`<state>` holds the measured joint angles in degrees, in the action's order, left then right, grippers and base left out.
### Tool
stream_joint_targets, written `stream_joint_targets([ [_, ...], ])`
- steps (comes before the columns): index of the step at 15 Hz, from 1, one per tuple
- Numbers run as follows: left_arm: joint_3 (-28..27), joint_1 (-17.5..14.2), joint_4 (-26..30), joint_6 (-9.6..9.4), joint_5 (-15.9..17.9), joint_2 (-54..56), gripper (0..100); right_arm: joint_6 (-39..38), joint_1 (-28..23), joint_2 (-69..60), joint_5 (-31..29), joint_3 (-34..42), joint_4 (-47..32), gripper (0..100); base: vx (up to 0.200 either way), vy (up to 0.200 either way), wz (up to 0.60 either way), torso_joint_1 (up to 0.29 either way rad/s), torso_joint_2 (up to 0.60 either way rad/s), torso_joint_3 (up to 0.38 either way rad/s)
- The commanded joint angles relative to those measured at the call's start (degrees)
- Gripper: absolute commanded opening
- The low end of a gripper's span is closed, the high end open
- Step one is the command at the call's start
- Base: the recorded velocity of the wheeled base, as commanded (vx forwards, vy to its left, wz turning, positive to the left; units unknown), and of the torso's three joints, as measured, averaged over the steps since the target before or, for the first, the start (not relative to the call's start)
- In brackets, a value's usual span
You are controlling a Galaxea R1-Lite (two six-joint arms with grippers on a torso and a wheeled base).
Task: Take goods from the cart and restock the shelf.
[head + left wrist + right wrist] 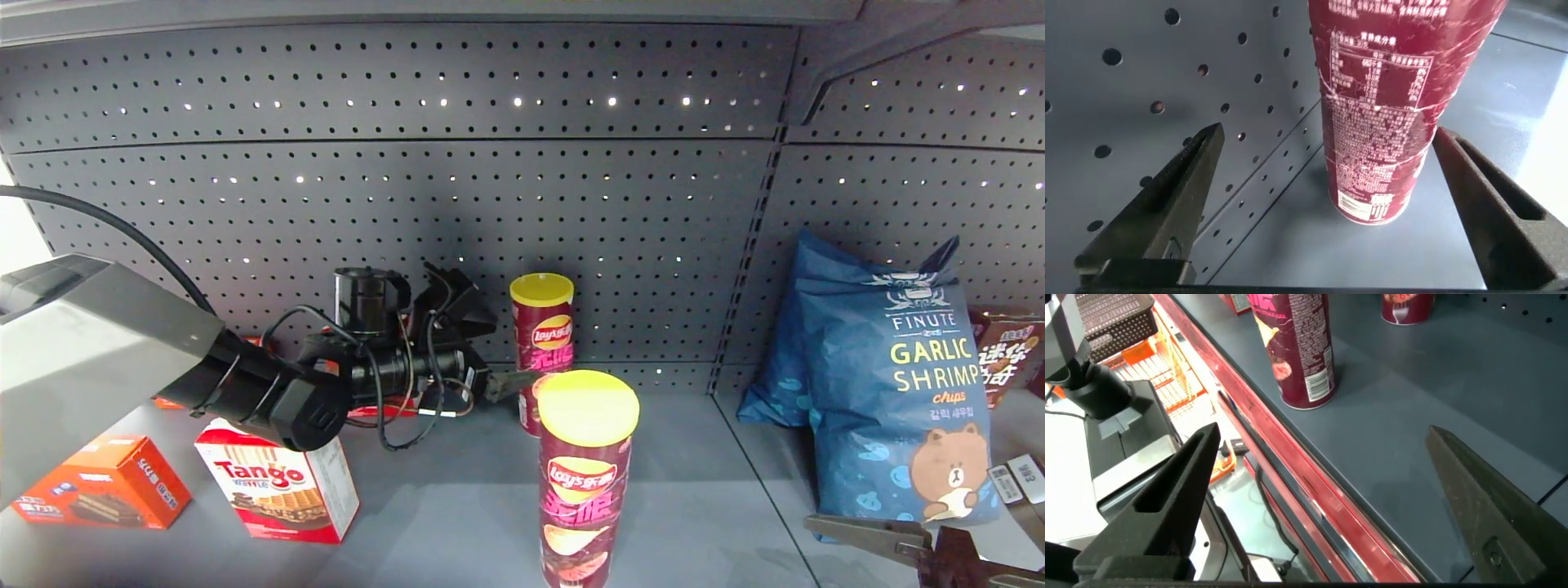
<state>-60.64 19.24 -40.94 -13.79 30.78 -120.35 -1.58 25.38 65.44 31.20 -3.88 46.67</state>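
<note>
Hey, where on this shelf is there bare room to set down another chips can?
Widest bare patch: the shelf floor between the front chips can and the blue shrimp chips bag. A narrower one lies between the wafer box and that can. Crowded: back left, where the left gripper stands open around the rear chips can.
</note>
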Motion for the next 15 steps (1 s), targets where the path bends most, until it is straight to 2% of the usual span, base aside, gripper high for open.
stream_joint_targets([
  [1,-0.01,-0.08,-0.02,-0.01,-0.02,0.11,100,0.0,0.02,0.04,0.01,0.01,0.0,100,0.0,0.0,0.0,0.0,0.0,0.0],
  [15,-0.01,-0.52,0.07,-0.01,-1.6,0.02,100,0.0,0.02,-0.05,0.09,0.36,0.0,100,0.0,0.0,0.0,0.0,0.0,0.0],
])
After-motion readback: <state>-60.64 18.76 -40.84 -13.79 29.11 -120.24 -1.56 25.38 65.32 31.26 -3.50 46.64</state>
